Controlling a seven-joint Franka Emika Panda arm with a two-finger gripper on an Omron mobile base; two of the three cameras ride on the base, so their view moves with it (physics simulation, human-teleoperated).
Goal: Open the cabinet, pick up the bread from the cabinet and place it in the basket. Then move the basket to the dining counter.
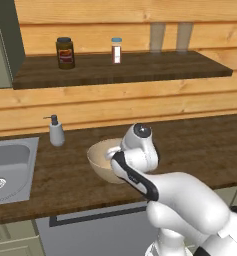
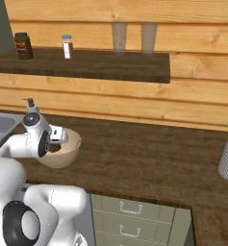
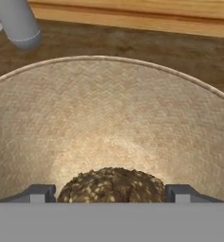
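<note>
Bread [image 3: 112, 185] at frame bottom, clamped btwn end effector [image 3: 111, 191] fingers, inside basket [image 3: 108, 108] on counter [image 3: 132, 45].

The seeded bread [image 3: 112, 185] sits between the fingers [image 3: 38, 193] inside the woven basket [image 3: 108, 108], soap dispenser [image 3: 19, 21] beyond.
</note>
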